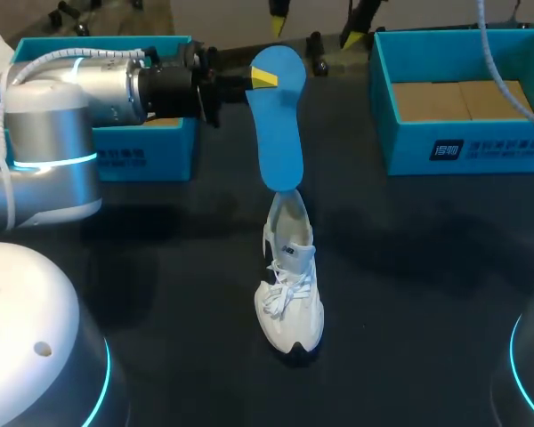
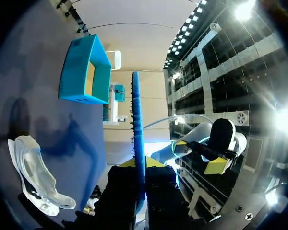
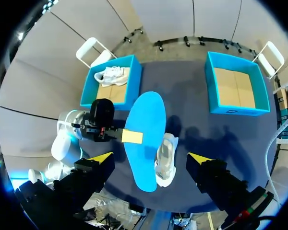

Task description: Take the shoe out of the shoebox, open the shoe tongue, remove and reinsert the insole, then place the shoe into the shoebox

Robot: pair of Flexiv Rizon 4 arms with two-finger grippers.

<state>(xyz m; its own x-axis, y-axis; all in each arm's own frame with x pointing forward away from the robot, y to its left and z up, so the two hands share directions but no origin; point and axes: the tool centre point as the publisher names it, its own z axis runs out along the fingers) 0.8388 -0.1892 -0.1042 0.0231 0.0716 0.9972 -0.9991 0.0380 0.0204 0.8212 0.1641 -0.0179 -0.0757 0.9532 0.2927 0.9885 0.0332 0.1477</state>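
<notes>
Closest in the head view is the left arm's white base [image 1: 27,338]. Further out, the left gripper [image 1: 260,78] is clamped on one end of the blue insole [image 1: 278,124]. The insole is held out flat from it, free end in the air, much higher than the white shoe [image 1: 290,285]. Shoe stands upright on the dark table [image 1: 427,267], below that gripper. Left wrist view: insole sits edge-on between both fingers, thin and flat, so I judge it light, bendy foam. A pinch near one end works, but feed it slowly or it buckles. Shoe looks light, with a soft upper and stiffer sole; I'd take it by the heel collar or the sides, as it likely tips easily. Right wrist view: right gripper [image 3: 151,158] is high above the shoe, fingers spread wide, nothing in them. Empty blue shoebox [image 3: 237,111] lies off to one side of it, and another box [image 3: 93,93] holding a second shoe [image 3: 110,75] to the other. White print on the shoebox wall, not reading it out; shoe's markings too small.
</notes>
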